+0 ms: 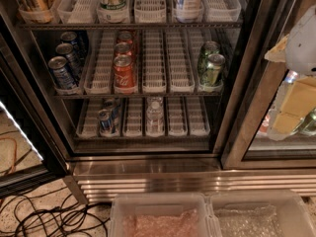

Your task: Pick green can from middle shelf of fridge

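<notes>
Two clear bins [160, 199] nearest, hand [295, 108] at right by the glass door, grip open and empty, fridge [148, 180], middle shelf [154, 63] with three blue cans [61, 73], three red cans [123, 71], green can [213, 69] at front of rightmost lane, second green can [207, 50] just behind

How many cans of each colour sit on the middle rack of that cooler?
Blue aluminium cans: 3
Red aluminium cans: 3
Shiny green aluminium cans: 2
Total: 8
The robot's gripper is at the right edge, in front of the right-hand glass door, away from the cans.
</notes>
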You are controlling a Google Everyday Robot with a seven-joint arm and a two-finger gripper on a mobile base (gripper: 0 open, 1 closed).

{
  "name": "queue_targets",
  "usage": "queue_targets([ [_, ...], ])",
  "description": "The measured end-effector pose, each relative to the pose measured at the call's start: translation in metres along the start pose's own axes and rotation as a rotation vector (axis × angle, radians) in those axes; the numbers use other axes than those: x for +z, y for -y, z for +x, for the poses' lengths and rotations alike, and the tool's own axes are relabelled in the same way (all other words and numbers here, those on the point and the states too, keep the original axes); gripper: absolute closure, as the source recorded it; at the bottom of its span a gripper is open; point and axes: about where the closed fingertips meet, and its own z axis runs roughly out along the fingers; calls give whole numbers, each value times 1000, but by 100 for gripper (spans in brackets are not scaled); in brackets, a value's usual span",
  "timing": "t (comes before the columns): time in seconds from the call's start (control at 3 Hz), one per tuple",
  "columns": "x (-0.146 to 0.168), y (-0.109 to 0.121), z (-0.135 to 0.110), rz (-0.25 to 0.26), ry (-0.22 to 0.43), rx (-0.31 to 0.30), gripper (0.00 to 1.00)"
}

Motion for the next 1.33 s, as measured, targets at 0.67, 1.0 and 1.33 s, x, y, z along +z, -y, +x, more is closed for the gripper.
queue_targets([
  [0.67, 32, -2, -12, 14, 36, 97, 0],
  [1.0, 72, 4, -15, 35, 75, 258, 0],
  [1.33, 99, 12, -10, 43, 120, 448, 0],
])
